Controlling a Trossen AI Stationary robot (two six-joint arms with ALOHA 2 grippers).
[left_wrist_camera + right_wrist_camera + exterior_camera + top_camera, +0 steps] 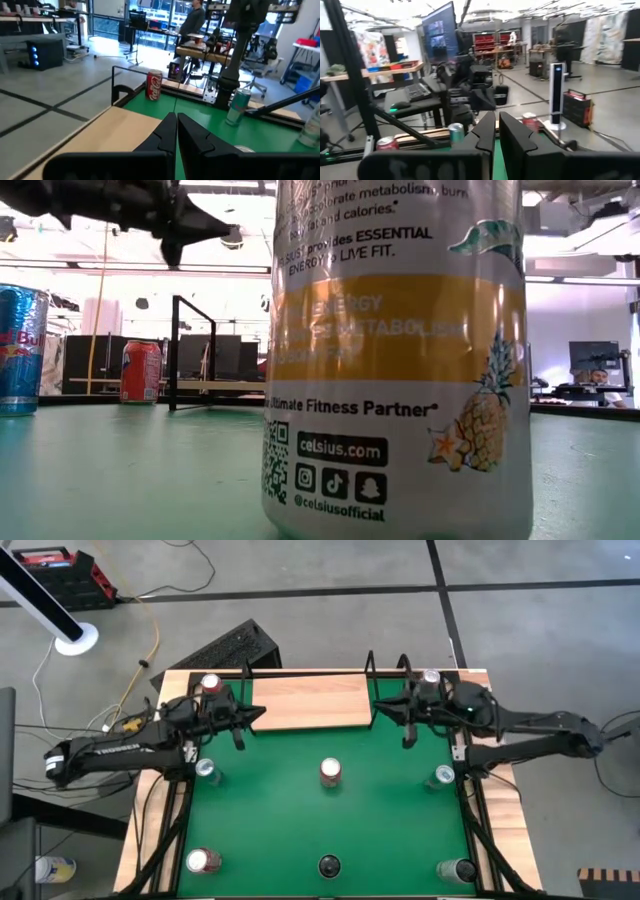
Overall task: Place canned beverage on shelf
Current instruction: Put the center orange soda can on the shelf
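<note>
The shelf (310, 700), a light-wood board with black rod ends, stands at the table's far middle. Several cans stand upright on the green table: one at the centre (330, 772), one each at the left (205, 768) and right (443, 776), others at the corners. In the low view a Celsius can (400, 360) fills the foreground. My left gripper (262, 712) hovers shut and level at the shelf's left end, above the board (100, 135). My right gripper (377, 708) hovers shut at the shelf's right end. Neither holds anything.
A Coca-Cola can (154, 85) stands by the shelf's right rod frame, and a Red Bull can (20, 350) at the left. A small black object (329, 865) sits at the near edge. Bare green table lies between the cans.
</note>
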